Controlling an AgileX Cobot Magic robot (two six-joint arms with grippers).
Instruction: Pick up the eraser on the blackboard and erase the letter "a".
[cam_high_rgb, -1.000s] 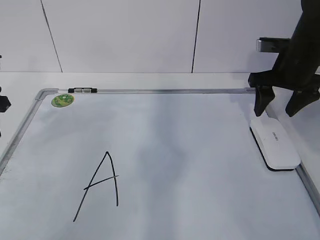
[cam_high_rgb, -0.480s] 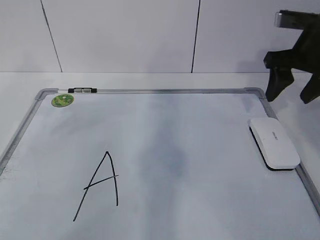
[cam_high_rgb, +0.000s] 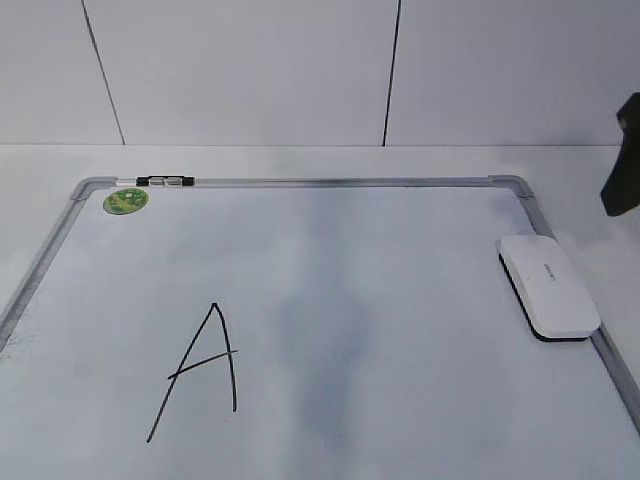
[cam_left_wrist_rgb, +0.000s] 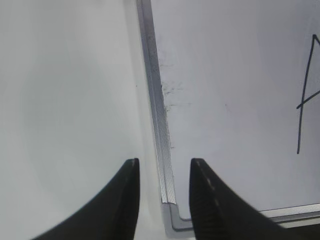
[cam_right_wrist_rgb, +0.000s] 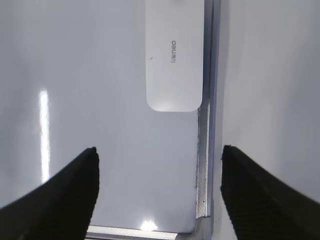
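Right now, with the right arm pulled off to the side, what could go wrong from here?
The eraser lies hard against the blackboard's right frame, so a finger of the open right gripper may catch the frame on a regrasp. The only mark visible is a capital A, with smudges mid-board; wiping it would probably remove the right letter.
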